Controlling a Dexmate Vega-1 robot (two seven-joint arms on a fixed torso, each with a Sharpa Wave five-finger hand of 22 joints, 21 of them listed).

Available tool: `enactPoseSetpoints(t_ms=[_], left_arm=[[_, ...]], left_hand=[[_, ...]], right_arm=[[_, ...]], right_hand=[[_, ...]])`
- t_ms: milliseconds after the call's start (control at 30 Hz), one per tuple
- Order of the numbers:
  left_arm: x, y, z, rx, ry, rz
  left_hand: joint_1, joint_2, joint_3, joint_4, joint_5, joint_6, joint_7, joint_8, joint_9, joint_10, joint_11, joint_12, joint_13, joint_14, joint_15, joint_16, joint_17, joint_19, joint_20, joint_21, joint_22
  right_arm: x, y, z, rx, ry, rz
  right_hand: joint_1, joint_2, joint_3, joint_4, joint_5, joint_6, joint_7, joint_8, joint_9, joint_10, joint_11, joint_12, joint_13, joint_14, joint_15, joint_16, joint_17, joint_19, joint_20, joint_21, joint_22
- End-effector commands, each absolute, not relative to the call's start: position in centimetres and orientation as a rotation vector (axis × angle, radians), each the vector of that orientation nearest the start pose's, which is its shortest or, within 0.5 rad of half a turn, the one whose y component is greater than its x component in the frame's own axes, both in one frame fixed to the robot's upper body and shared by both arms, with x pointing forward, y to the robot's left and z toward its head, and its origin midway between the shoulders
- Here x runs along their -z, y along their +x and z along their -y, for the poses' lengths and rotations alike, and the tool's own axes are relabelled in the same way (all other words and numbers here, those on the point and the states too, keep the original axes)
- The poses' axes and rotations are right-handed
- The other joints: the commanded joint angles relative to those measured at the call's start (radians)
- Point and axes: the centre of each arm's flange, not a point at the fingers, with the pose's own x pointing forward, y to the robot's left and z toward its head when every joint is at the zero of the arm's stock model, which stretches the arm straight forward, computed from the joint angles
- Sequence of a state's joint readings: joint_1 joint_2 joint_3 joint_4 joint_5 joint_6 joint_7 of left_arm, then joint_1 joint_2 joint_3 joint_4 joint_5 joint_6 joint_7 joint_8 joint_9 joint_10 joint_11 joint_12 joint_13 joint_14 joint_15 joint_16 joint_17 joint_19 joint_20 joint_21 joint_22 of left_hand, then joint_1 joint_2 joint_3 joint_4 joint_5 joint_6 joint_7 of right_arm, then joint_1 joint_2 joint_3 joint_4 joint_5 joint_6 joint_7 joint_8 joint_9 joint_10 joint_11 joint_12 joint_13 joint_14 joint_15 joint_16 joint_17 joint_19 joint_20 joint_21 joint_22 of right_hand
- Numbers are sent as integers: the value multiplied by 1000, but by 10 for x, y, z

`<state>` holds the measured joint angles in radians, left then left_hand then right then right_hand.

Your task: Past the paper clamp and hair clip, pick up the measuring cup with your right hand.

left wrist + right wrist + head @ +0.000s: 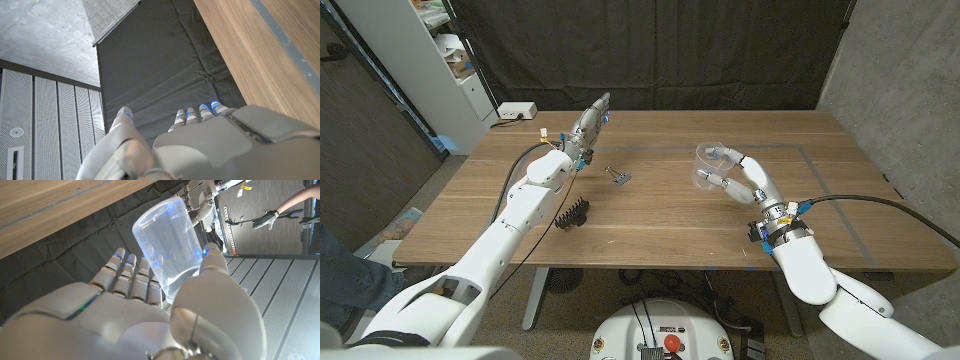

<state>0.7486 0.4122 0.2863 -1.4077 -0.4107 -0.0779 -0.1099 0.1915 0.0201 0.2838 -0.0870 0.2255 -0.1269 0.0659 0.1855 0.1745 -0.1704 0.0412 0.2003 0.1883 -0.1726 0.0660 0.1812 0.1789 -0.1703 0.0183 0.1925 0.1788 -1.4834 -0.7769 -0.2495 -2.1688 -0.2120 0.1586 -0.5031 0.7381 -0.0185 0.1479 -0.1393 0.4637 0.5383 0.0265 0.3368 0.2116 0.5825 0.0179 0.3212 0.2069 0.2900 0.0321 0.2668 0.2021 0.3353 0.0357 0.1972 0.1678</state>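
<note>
Right hand (745, 180) grasped the cup (707, 165) between thumb and fingers and held it lifted over the bench (660, 225), in the right half, a little closer to the far edge than to the near one. From the right wrist view the cup (167, 252) was clear plastic, with the thumb on one side of it and the fingers (127, 275) on the other. Left hand (592, 122) was raised over the far left part of the bench, its fingers straight and holding nothing. A clamp (619, 176) lay near the middle of the bench, and a black clip (573, 215) lay nearer the front edge, on the left.
</note>
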Motion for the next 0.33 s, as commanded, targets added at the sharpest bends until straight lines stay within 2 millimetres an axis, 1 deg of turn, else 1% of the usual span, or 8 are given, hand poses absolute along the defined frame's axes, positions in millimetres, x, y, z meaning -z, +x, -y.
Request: enactPoseSetpoints(t_ms=[33, 200, 333], left_arm=[[-55, 649, -243, 291, 134, 631], [-56, 650, -242, 287, 136, 632], [-55, 651, -240, 292, 135, 630]], left_hand=[[3, 5, 0, 0, -3, 2, 0, 3, 3, -20, -1, 6, 4, -73, 3, 6, 3, -129, 5, 4, 2], [3, 6, 0, -1, -3, 2, 0, 3, 3, -20, -4, 6, 4, -73, 3, 6, 3, -129, 5, 4, 2], [4, 6, 0, -1, -3, -1, -1, 2, 4, -21, -3, 6, 4, -75, 3, 6, 3, -129, 5, 4, 2]], right_arm=[[47, 420, 217, 13, -666, 959], [41, 418, 218, 12, -677, 965], [39, 417, 218, 15, -683, 960]], right_hand=[[10, 1, 7, 3, -4, 71, -55, 6, 3, 7, 2, -4, 5, 12, 0, 7, 1, 12, 0, 5, 3], [10, 2, 6, 4, -6, 73, -54, 6, 3, 8, 3, -6, 5, 16, -1, 7, 1, 14, 0, 5, 3], [9, 4, 6, 6, -9, 74, -52, 4, 3, 14, 4, -6, 5, 31, -2, 11, 2, 23, -1, 7, 3]])
